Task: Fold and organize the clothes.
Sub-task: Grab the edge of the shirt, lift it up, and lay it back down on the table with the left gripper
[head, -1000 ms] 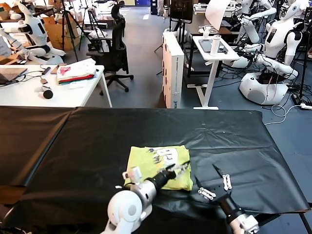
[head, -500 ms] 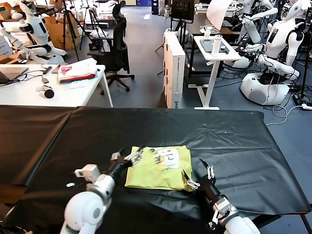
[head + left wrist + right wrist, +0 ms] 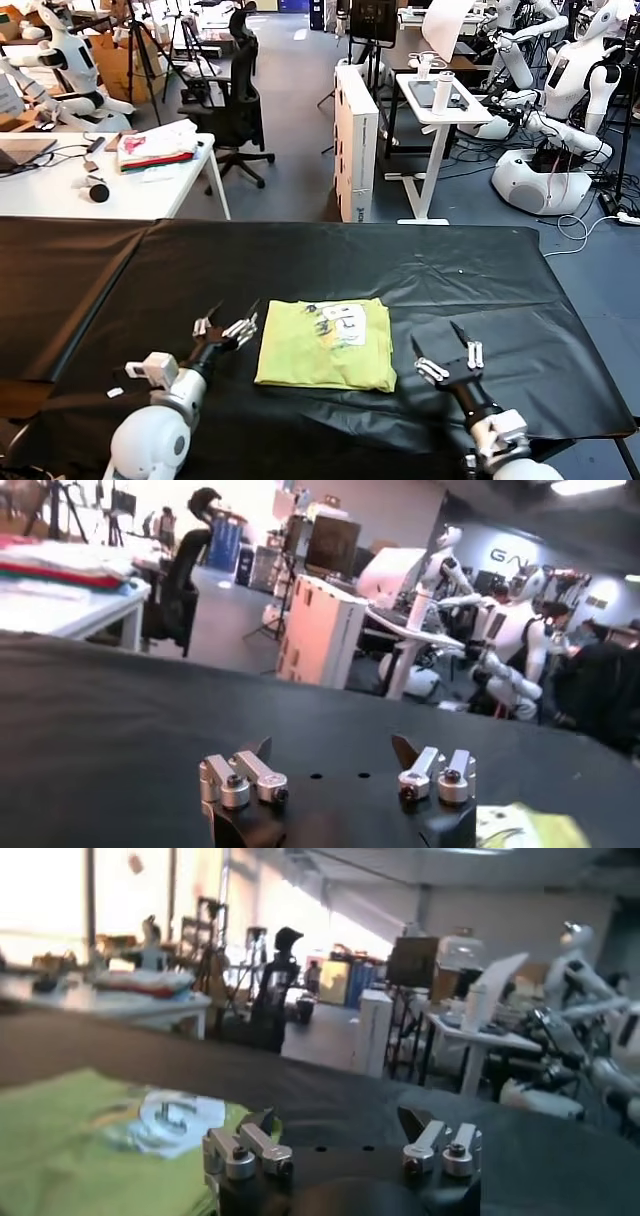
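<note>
Lime yellow-green cotton, the T-shirt (image 3: 326, 344) lies folded into a flat, roughly square pad on the black sheet-covered table (image 3: 500, 290), with its white printed patch (image 3: 343, 322) facing up near the far edge. The left gripper (image 3: 226, 325) hovers just beside the shirt's left edge, fingers spread wide and holding nothing. The right gripper (image 3: 448, 359) sits near the shirt's right edge, also wide and empty. The table covering looks like smooth, slightly creased plastic film, though the material is not certain. A folded white-pink-red cloth pile (image 3: 158, 145) rests on a white desk (image 3: 60, 190) far beyond the left gripper.
</note>
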Robot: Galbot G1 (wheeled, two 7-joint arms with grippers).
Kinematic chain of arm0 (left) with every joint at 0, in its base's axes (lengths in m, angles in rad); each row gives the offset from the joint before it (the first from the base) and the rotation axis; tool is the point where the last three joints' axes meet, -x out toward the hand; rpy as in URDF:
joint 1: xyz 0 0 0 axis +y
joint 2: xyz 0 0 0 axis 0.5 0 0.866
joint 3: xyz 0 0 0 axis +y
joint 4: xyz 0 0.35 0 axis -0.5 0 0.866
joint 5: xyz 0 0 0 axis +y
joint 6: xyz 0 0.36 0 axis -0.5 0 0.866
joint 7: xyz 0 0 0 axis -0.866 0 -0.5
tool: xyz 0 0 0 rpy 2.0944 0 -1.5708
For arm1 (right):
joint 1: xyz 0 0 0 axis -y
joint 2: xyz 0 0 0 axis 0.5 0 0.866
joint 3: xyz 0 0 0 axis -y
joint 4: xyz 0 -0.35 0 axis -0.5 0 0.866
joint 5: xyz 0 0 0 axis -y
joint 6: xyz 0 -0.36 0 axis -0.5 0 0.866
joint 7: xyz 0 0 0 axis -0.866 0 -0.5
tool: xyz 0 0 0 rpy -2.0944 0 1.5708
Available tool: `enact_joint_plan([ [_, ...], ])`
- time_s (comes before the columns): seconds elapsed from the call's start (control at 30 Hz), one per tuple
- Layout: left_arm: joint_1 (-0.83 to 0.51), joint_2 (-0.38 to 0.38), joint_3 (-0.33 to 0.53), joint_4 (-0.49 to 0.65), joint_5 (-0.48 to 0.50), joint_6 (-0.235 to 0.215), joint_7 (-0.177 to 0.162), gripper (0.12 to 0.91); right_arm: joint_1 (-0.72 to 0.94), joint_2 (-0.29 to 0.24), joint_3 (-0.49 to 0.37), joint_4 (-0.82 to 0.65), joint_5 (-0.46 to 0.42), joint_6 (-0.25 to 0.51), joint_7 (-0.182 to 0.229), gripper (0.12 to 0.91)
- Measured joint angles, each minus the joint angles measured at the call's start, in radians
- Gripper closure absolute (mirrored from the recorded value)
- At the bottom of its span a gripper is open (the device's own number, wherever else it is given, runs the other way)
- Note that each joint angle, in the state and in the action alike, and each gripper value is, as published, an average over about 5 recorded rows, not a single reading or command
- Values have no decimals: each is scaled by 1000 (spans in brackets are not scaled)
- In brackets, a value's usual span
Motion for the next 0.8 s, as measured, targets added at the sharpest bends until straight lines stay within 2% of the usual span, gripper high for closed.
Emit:
enact_joint_plan([
  [0.1,7,-19,6,36,-29,-20,-2,123,-53,4,58,41,50,4,2,118],
  [0.27,20,-54,24,51,-92,-24,-6,123,-102,13,115,86,82,6,4,118],
  [0.8,50,-146,52,72,-152,-27,5,136,-110,21,122,109,90,2,0,118],
])
